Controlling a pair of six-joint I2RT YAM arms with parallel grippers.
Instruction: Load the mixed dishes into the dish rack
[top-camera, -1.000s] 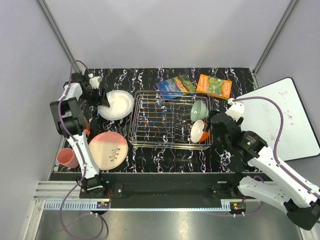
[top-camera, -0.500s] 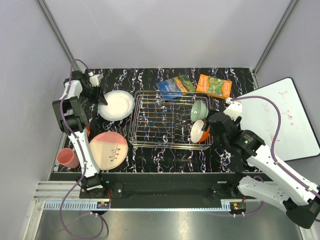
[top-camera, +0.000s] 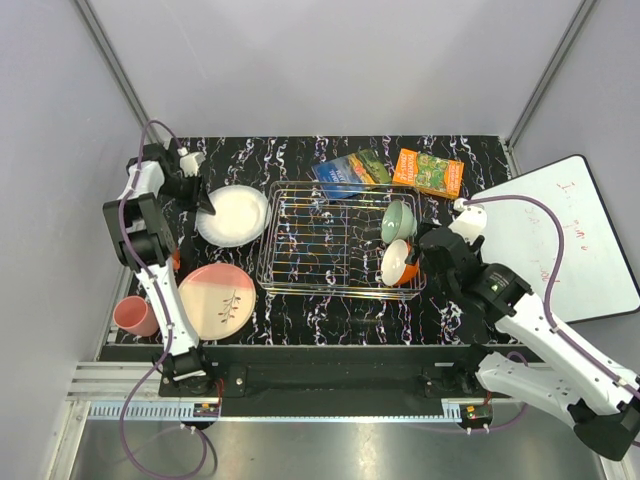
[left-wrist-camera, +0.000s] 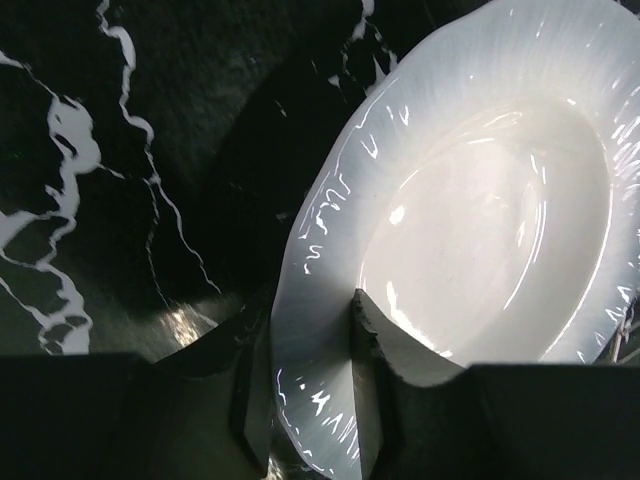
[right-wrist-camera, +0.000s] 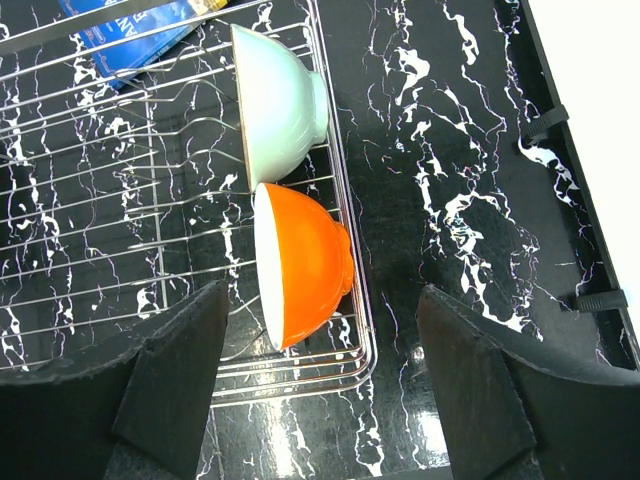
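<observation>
Top external view: we see the left gripper (top-camera: 206, 203) at the left rim of the white plate (top-camera: 236, 214). The plate lies on the table (top-camera: 250, 150) just beside the dish rack (top-camera: 320, 245). The pink-and-cream plate (top-camera: 215, 300) and the pink cup (top-camera: 133, 315) sit on the table nearer the bases, outside the rack. The right gripper (top-camera: 420, 260) is just beside the orange bowl (top-camera: 398, 264), which stands on edge at the rack's right end with the green bowl (top-camera: 397, 221) behind it. We judge the plate's path to be the hazard. The rack's low wall is so near that a plate carried across too low would strike the wire and be twisted out of the hold.

Left wrist view: the fingers (left-wrist-camera: 368, 380) are closed on the plate's rim, one on its inner face and the other outside it. The hold is a thin pinch on glossy glaze, far from the plate's middle. We expect the plate to droop or slide out once its weight hangs from that edge.

Right wrist view: the fingers (right-wrist-camera: 170, 380) stand wide apart and hold nothing. They lie either side of the orange bowl and, as far as we can tell, do not touch it. Both bowls stand on edge beside the rack's end wall. A sideways drift of this arm could tip the orange bowl or push it over the low side.
</observation>
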